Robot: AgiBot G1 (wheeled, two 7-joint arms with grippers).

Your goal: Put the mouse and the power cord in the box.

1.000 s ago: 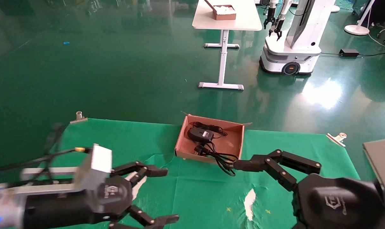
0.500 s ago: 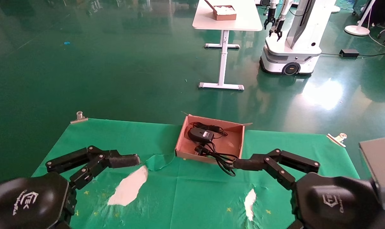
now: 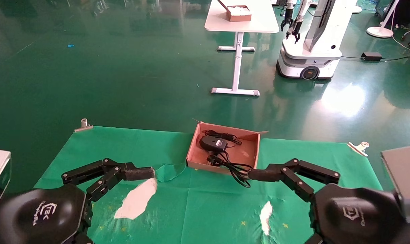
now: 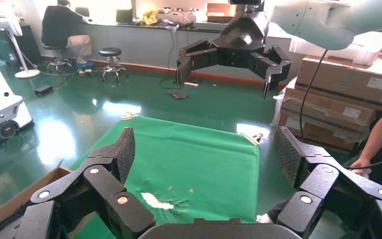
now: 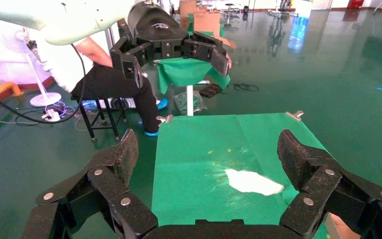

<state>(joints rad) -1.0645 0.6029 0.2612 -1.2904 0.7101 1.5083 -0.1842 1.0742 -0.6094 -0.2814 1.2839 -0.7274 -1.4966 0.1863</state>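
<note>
Left claw (image 4: 204, 159) high over green cloth (image 3: 205, 203), spread wide, empty, right claw (image 5: 206, 159) likewise.

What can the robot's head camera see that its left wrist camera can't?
Only the head view shows the mouse and the power cord lying in the box, with a loop of cord hanging over the front edge. Only the left wrist view shows a person sitting at a desk. Both show the green cloth and both open pincers, left and right.
</note>
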